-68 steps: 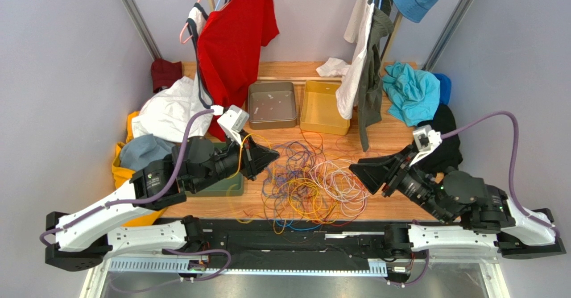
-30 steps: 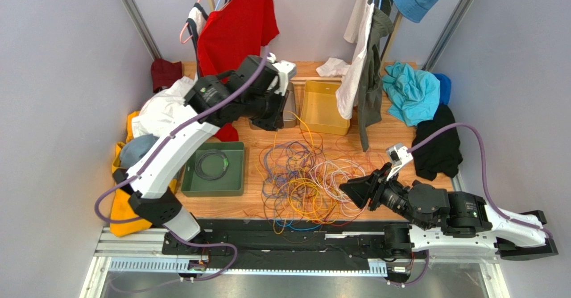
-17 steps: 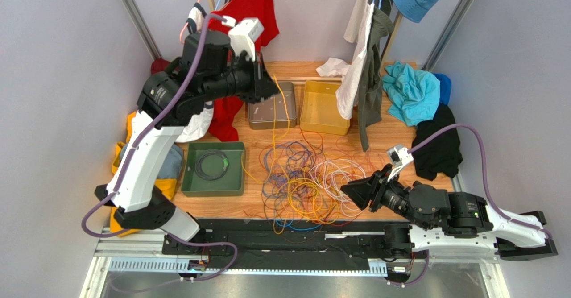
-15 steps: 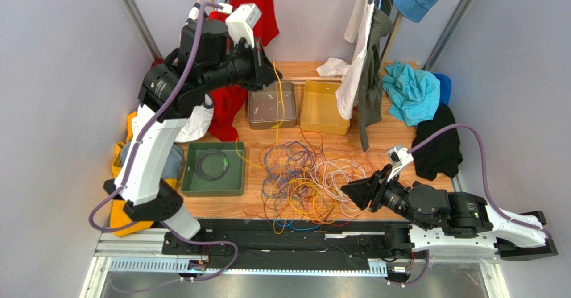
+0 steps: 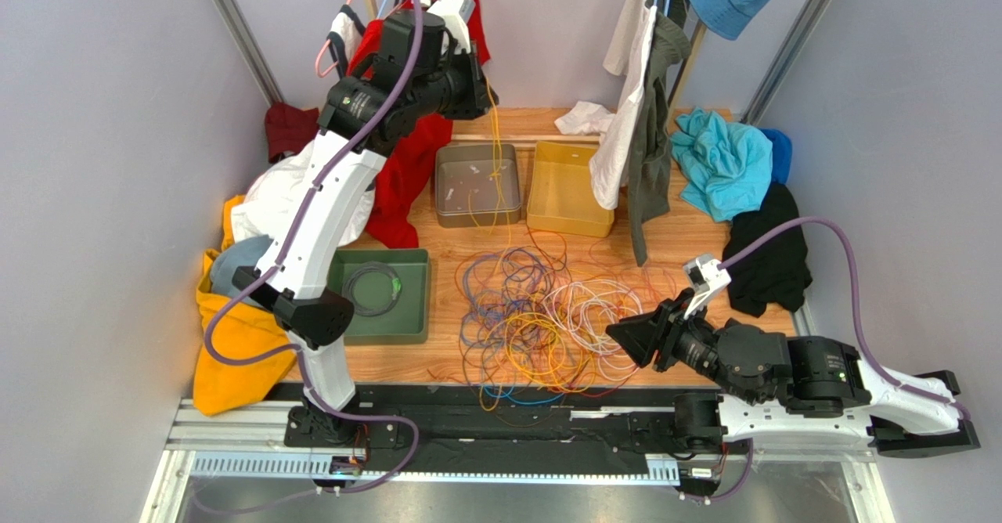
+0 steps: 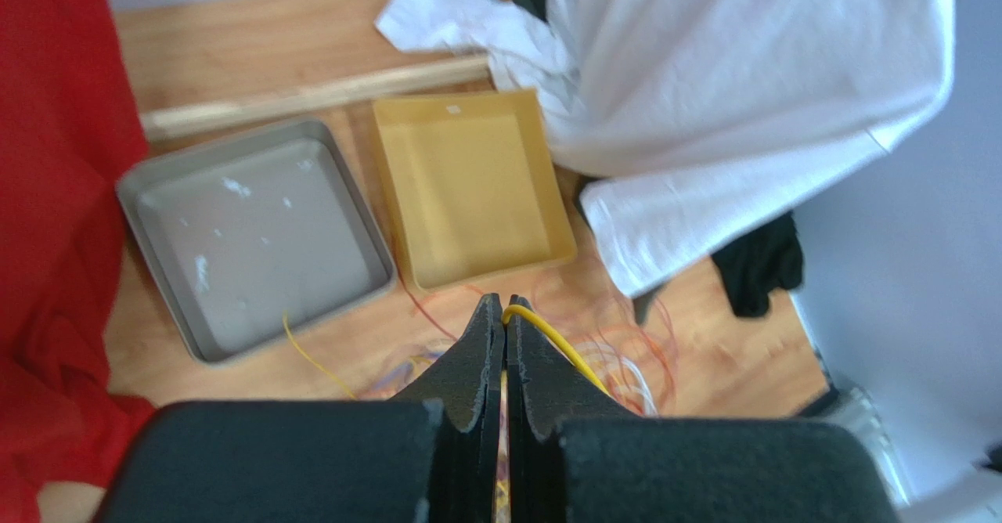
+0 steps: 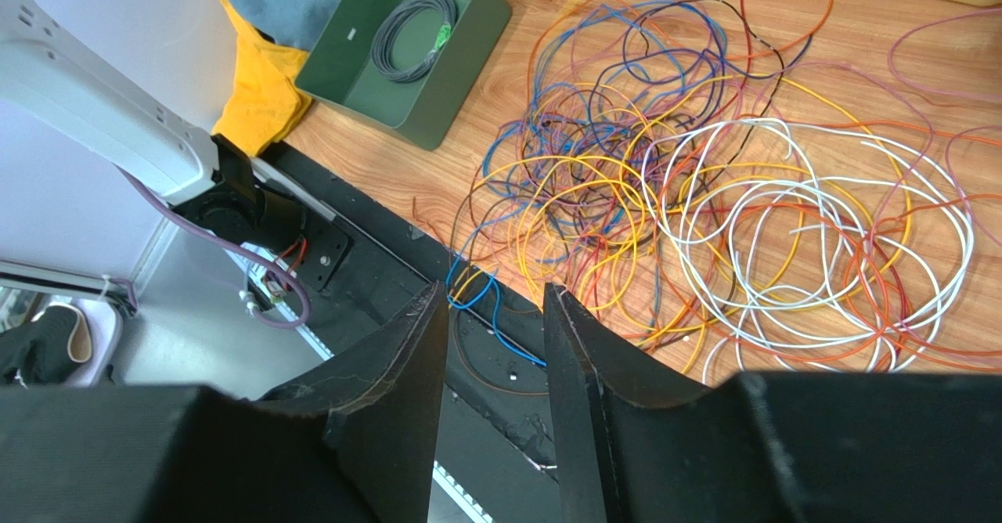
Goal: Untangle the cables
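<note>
Right wrist view shows the right fingers (image 5: 621,338) about half open, holding nothing. Just past their tips, the cables (image 7: 706,194) lie in a messy pile on the worktop (image 7: 376,165). Off to their left sits a green tray (image 7: 365,94) with a grey coil (image 7: 412,36) inside. Farther back, the left fingers (image 6: 503,347) are pinched tight on a yellow cable (image 6: 550,329), high above a grey tray (image 6: 253,241) and a yellow tray (image 6: 471,188).
</note>
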Robot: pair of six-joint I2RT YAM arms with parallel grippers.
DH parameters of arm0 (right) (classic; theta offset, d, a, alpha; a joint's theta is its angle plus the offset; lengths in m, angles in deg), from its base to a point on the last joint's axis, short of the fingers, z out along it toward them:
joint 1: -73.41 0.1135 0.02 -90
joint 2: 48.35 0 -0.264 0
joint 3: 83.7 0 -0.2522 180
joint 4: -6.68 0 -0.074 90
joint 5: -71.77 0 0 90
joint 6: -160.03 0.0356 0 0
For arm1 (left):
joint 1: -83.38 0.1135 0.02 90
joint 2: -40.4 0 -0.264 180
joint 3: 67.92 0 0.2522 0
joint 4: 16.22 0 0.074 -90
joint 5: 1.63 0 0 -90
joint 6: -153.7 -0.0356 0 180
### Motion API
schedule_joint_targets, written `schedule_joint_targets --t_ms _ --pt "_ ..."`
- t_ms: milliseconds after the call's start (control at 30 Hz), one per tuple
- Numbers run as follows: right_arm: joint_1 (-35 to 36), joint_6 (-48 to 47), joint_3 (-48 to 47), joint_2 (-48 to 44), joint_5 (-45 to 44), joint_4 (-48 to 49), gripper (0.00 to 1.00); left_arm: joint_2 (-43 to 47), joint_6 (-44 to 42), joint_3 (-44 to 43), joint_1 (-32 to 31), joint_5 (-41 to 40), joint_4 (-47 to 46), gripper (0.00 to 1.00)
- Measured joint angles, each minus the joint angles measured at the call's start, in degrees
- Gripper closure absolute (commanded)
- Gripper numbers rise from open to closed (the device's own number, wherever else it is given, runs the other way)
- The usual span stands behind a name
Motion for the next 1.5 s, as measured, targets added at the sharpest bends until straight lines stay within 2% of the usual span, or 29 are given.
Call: schedule_joint_targets --t_ms 133,333,500,733,1100,1267,1500 --pt "0.0 -0.4 -0.9 0.0 -0.2 0.1 0.61 0.0 -1.7 3.1 1.2 -2.5 -6.8 1.0" --pt "0.0 -2.1 -1.0 1.4 -0.2 0.9 0.61 -0.3 -4.0 3.1 2.9 -5.0 -16.7 1.0" --pt "0.0 -3.9 -1.0 4.7 -0.1 3.0 0.61 -3.8 -5.2 -0.6 4.4 -5.4 -21.0 1.0" --pt "0.0 -5.6 -0.9 5.2 -0.2 5.6 0.61 -9.1 -6.1 0.5 6.6 -5.5 -27.1 1.0" --pt "0.0 -6.3 4.6 3.5 -1.5 9.1 0.61 -17.7 -6.4 0.7 8.7 -6.0 -36.4 1.0" --pt "0.0 -6.5 5.4 3.5 -2.0 9.6 0.61 -17.8 -5.7 7.8 9.5 -6.3 -42.2 1.0" --pt "0.0 -6.2 6.7 2.7 -2.1 10.0 0.61 -17.5 -5.7 20.0 9.6 -7.5 -43.7 1.0"
